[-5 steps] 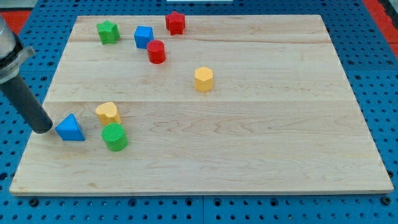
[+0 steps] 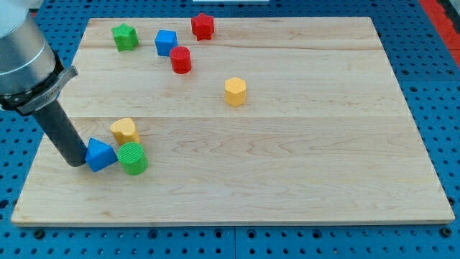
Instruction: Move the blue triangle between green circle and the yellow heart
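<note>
The blue triangle [image 2: 100,155] lies near the board's lower left, touching the green circle [image 2: 133,158] on its right. The yellow heart [image 2: 124,131] sits just above them, close to the triangle's upper right corner. My tip [image 2: 75,162] rests against the triangle's left side. The dark rod rises from it toward the view's upper left.
A green star [image 2: 125,36], a blue cube [image 2: 166,42], a red star [image 2: 203,26] and a red cylinder [image 2: 180,60] stand near the board's top left. A yellow hexagon [image 2: 235,91] sits mid-board. The wooden board [image 2: 302,165] lies on a blue pegboard.
My tip moved right and pushed the blue triangle right, until it met the green circle below the yellow heart. The other blocks did not move.
</note>
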